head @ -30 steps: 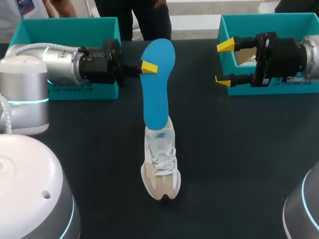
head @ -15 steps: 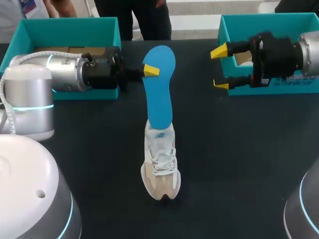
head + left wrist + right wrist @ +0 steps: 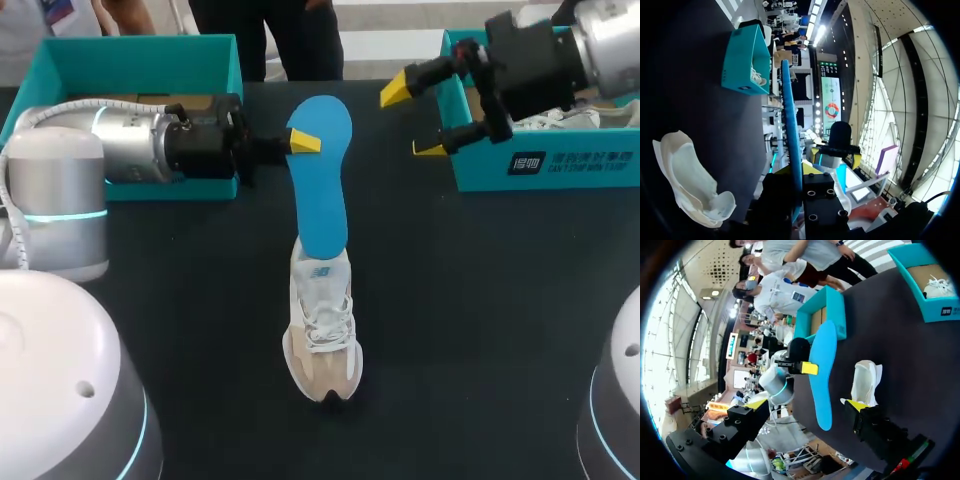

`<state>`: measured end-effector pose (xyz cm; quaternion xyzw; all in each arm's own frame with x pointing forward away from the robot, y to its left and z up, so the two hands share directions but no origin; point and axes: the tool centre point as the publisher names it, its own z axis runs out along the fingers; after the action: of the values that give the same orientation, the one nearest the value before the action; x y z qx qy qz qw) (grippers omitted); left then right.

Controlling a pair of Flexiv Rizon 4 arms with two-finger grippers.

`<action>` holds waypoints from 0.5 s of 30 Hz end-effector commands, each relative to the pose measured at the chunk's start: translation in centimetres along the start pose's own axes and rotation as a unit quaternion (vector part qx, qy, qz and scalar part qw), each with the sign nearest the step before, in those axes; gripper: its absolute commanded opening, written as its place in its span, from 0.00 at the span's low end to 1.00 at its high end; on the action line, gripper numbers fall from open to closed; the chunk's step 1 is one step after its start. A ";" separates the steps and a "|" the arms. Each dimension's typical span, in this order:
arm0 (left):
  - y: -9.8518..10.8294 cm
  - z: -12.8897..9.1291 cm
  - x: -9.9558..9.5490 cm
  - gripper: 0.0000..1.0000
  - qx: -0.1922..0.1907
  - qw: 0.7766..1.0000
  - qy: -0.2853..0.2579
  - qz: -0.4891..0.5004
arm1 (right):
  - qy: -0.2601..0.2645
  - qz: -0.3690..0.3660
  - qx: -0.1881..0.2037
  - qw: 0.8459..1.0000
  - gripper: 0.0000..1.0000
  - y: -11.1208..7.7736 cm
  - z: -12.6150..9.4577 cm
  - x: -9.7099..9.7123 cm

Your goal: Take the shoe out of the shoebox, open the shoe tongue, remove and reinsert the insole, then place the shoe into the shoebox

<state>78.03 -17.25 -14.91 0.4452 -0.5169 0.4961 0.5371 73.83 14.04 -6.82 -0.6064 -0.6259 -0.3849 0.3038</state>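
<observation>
Shoe (image 3: 322, 330) sits mid-table, white and tan, long axis running near to far, toe toward the near edge and heel away. Up from its opening rises the blue insole (image 3: 322, 190), long axis in line with the shoe, wide end highest, lower end meeting the collar; whether it is inside cannot be told.

Left gripper (image 3: 300, 140) comes in level from the left and has the insole pinched near its upper end, 1 yellow tip on the near face. The left wrist view shows the insole (image 3: 790, 125) edge-on, running straight out between the fingers.

Right gripper (image 3: 412, 120) hovers by the near-left corner of the right shoebox (image 3: 540, 170), fingers spread wide with nothing between them, well apart from the insole.

Room to move: the dark table (image 3: 480, 330) lies bare on both sides of the shoe and ahead of the toe. 2 teal boxes line the far edge, the left shoebox (image 3: 130, 60) with the left arm stretched across its front wall. A second white shoe (image 3: 565, 118) lies in the right shoebox.
</observation>
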 end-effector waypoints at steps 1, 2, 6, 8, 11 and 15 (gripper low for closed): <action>0.3 0.0 0.1 0.00 0.003 1.000 -0.002 0.001 | -0.077 0.001 0.010 0.997 1.00 0.9 0.2 0.5; 0.3 0.0 0.1 0.00 0.003 1.000 -0.002 0.001 | -0.077 0.001 0.010 0.997 1.00 0.9 0.2 0.5; 0.3 0.0 0.1 0.00 0.003 1.000 -0.002 0.001 | -0.077 0.001 0.010 0.997 1.00 0.9 0.2 0.5; 0.3 0.0 0.1 0.00 0.003 1.000 -0.002 0.001 | -0.077 0.001 0.010 0.997 1.00 0.9 0.2 0.5; 0.3 0.0 0.1 0.00 0.003 1.000 -0.002 0.001 | -0.077 0.001 0.010 0.997 1.00 0.9 0.2 0.5; 0.3 0.0 0.1 0.00 0.003 1.000 -0.002 0.001 | -0.100 -0.019 0.010 0.995 1.00 1.2 0.4 0.8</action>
<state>77.89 -17.22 -14.88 0.4460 -0.5164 0.4970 0.5362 74.71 14.31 -6.30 -0.6298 -0.6523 -0.3317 0.2606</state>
